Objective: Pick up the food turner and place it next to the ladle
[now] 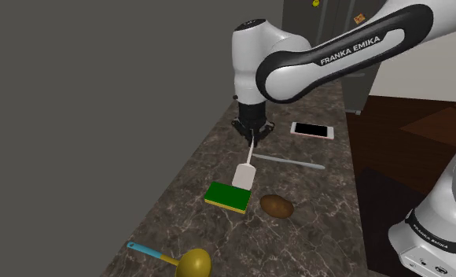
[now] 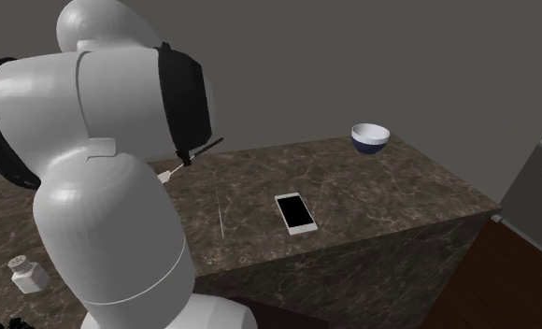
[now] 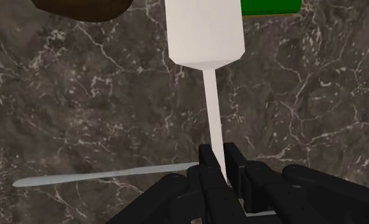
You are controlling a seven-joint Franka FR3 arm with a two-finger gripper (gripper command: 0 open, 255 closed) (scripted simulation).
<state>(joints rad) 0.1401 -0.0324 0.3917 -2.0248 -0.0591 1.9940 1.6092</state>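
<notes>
Wrist view: the hand (image 3: 218, 160) clasps the white food turner (image 3: 205, 32) by its handle, probably to carry it. The ladle (image 1: 194, 264) lies well apart.

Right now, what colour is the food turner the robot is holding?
The food turner is white, blade and shaft alike, with a black handle; the wrist view shows the white best.

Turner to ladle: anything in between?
Shoulder view: a green sponge sits between the turner and the ladle; past it the counter is bare.
</notes>
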